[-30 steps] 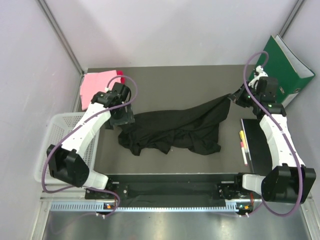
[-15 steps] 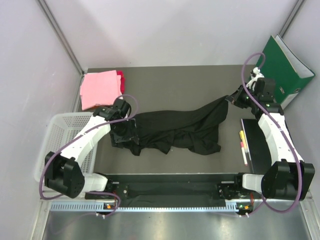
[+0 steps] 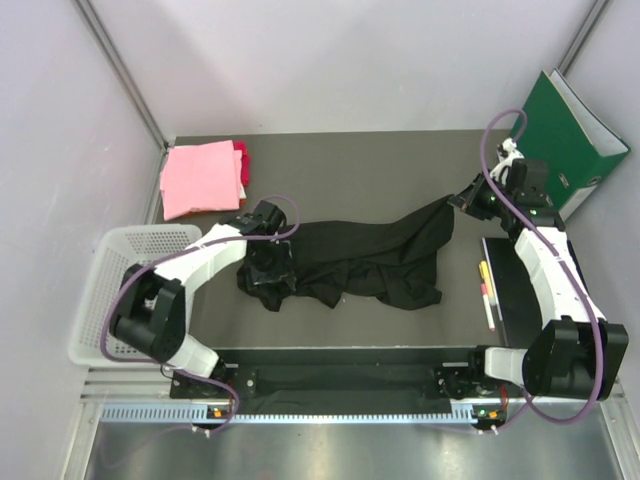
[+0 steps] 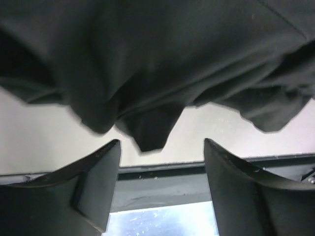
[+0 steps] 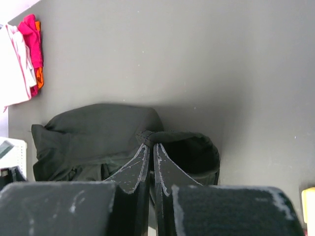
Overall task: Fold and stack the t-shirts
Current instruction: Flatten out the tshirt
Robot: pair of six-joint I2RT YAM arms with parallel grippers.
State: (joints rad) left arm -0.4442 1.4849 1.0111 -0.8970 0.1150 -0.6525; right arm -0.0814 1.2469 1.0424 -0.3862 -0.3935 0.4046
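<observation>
the crumpled black cotton t-shirt (image 3: 350, 262) lies mid-table on the dark grey tabletop (image 3: 350, 165), its long axis running left to right and its middle bunched in folds. the right gripper (image 5: 150, 145) has its jaws pressed together on a pinch of cloth at the shirt's far right corner, which i judge anchors that end so the shirt can be drawn flat. the left gripper (image 4: 161, 143) sits low at the shirt's left end, jaws apart and gripping nothing. a point of cloth hangs just ahead of the gap, though which part of the shirt it is i cannot tell. the folded light pink t-shirt (image 3: 200, 178) rests at the far left corner, a darker pink-red t-shirt (image 3: 241, 158) showing at its right edge
</observation>
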